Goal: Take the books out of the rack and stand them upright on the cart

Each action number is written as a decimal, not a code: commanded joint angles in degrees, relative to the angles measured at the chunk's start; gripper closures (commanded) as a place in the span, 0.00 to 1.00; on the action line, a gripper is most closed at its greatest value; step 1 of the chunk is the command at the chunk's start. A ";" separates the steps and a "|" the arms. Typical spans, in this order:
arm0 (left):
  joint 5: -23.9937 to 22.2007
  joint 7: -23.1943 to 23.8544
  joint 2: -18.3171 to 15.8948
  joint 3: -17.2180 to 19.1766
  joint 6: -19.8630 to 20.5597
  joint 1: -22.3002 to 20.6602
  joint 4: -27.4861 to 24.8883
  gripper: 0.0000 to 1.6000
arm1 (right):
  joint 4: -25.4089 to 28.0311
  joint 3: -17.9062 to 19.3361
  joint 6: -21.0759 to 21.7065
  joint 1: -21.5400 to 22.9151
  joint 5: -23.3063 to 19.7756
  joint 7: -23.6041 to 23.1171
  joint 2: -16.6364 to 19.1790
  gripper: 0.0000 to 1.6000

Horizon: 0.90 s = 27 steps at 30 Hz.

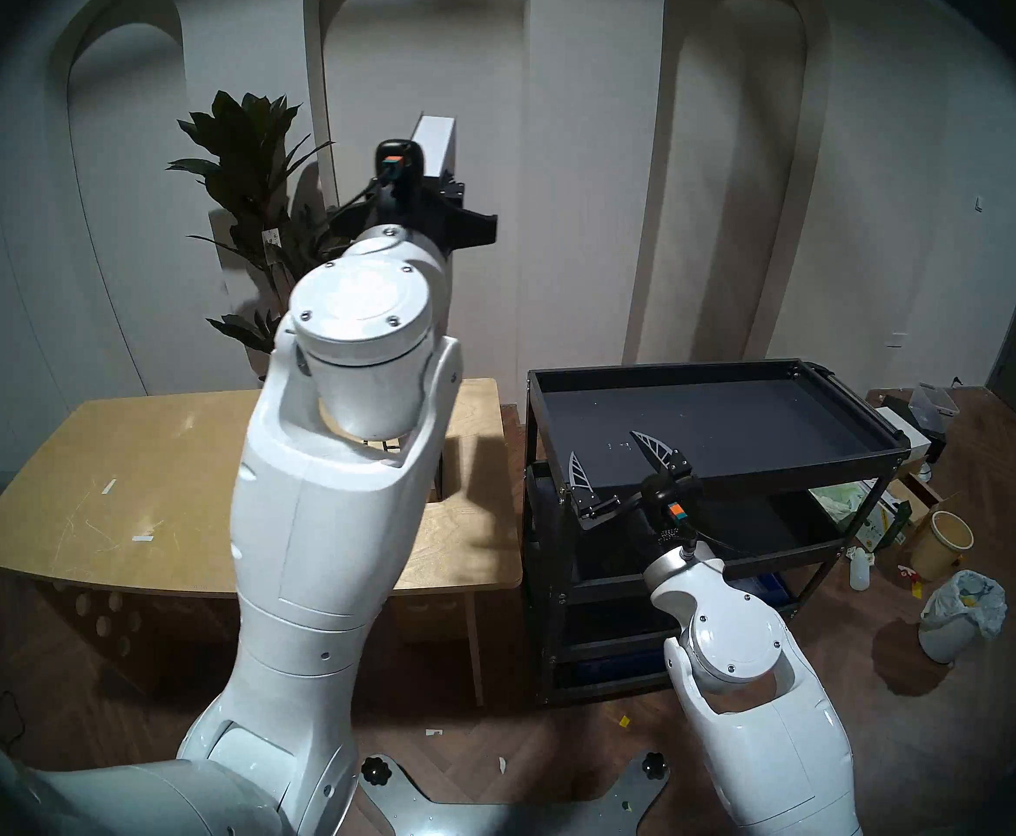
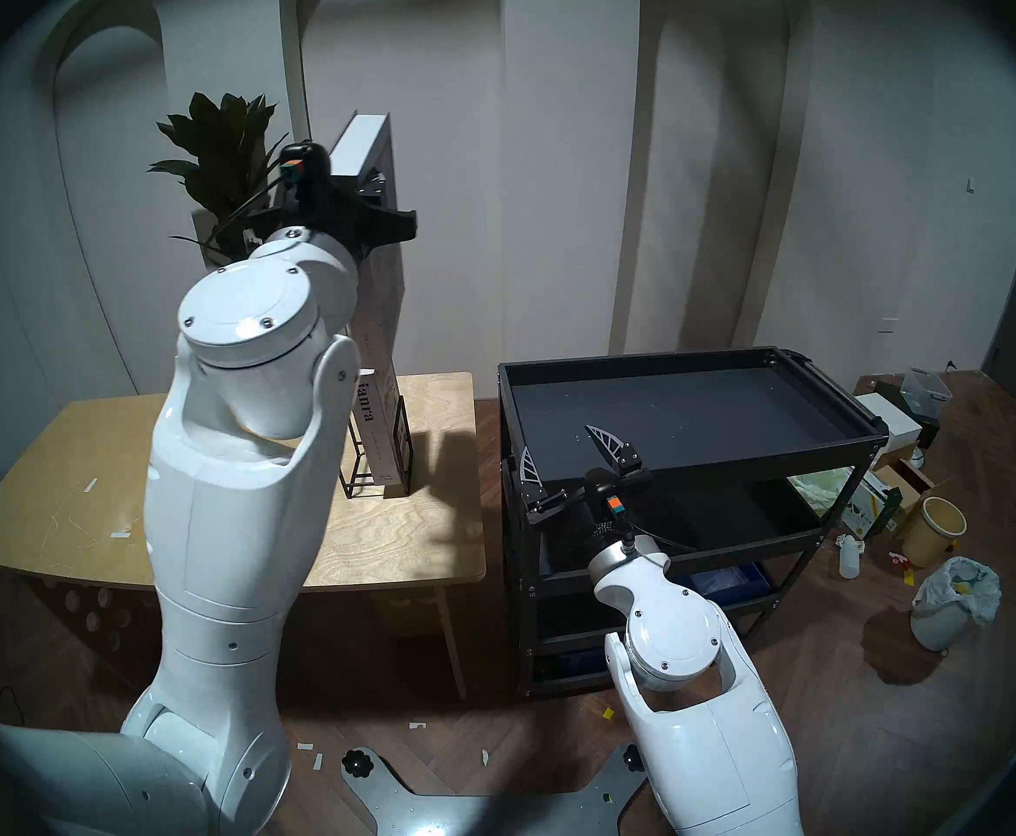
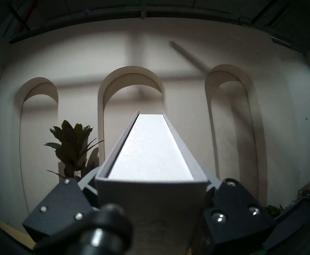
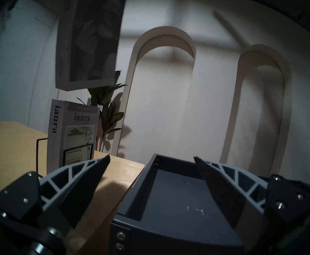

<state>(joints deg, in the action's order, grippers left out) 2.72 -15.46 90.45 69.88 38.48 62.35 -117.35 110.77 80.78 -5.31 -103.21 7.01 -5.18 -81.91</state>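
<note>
My left gripper (image 3: 151, 199) is clamped on the spine end of the tall pale-grey hardback book (image 2: 373, 153), holding it upright and high, clear of the light wooden table (image 2: 421, 533). That arm is raised, wrist tipped a little above level. My right gripper (image 1: 617, 464) has its ribbed grey fingers (image 4: 88, 175) spread wide with nothing between them, hovering over the near edge of the black metal cart's top tray (image 1: 735, 412), forearm angled up from below. The shorter grey hardback (image 4: 71, 133) stands in the thin black wire rack (image 2: 373, 473) on the table; spine and cover both read "ianra". Writing on the lifted book is too dark to read.
</note>
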 commanded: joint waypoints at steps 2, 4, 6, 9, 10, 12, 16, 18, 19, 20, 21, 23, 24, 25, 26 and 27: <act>2.77 -0.12 7.45 -3.57 -0.70 -7.29 5.38 1.00 | 1.73 -0.66 -2.03 1.54 2.21 1.39 -0.07 0.00; 3.15 -0.27 8.68 -4.13 -0.64 -8.38 8.06 1.00 | 1.63 -1.04 -2.39 1.81 2.83 1.91 -0.22 0.00; 3.36 -0.41 10.14 -4.51 -0.52 -9.24 10.88 1.00 | 1.68 -1.43 -2.69 2.14 3.25 2.43 -0.54 0.00; 3.65 -0.61 11.92 -5.02 -0.46 -10.63 14.75 1.00 | 1.77 -1.97 -2.97 2.77 3.86 3.11 -0.89 0.00; 3.77 -0.75 12.60 -5.23 -0.36 -11.33 16.10 1.00 | 1.83 -2.18 -2.98 3.04 4.01 3.27 -1.04 0.00; 3.86 -0.98 13.61 -5.52 -0.43 -11.94 18.13 1.00 | 1.91 -2.56 -3.05 3.51 4.24 3.68 -1.43 0.00; 4.09 -1.58 15.97 -5.63 -0.27 -13.65 22.86 1.00 | 1.89 -3.23 -3.17 4.41 4.88 4.89 -2.30 0.00; 4.16 -1.77 17.29 -5.52 -0.03 -14.69 25.10 1.00 | 1.70 -3.47 -3.16 4.81 5.12 5.53 -2.78 0.00; 4.17 -1.89 17.70 -5.47 -0.04 -14.94 25.89 1.00 | 1.57 -3.59 -3.18 5.02 5.27 5.80 -2.97 0.00; 4.16 -2.09 18.68 -5.13 0.26 -15.73 27.24 1.00 | 1.38 -3.72 -3.22 5.33 5.47 6.17 -3.20 0.00; 4.07 -2.14 18.79 -5.02 0.17 -15.71 27.70 1.00 | 1.22 -3.84 -3.22 5.57 5.59 6.44 -3.42 0.00; 4.06 -2.50 20.17 -4.19 0.45 -16.74 29.76 1.00 | 0.82 -4.13 -3.22 6.24 5.93 7.20 -4.01 0.00; 4.11 -2.73 20.74 -3.75 0.49 -17.20 30.62 1.00 | 0.62 -4.27 -3.19 6.58 5.99 7.54 -4.35 0.00; 4.11 -2.96 20.98 -3.36 0.75 -18.59 32.14 1.00 | 0.39 -4.43 -3.22 6.94 6.19 7.97 -4.66 0.00; 4.12 -3.03 20.93 -2.96 0.14 -16.93 31.46 1.00 | 0.24 -4.53 -3.23 7.25 6.31 8.38 -4.99 0.00; 4.11 -3.33 21.92 -2.05 0.55 -18.52 33.22 1.00 | 0.05 -4.64 -3.23 7.56 6.42 8.85 -5.35 0.00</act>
<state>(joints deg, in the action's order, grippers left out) 6.53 -17.91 107.06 65.26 38.88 49.91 -87.59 110.70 76.72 -7.81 -98.80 12.82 1.17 -84.33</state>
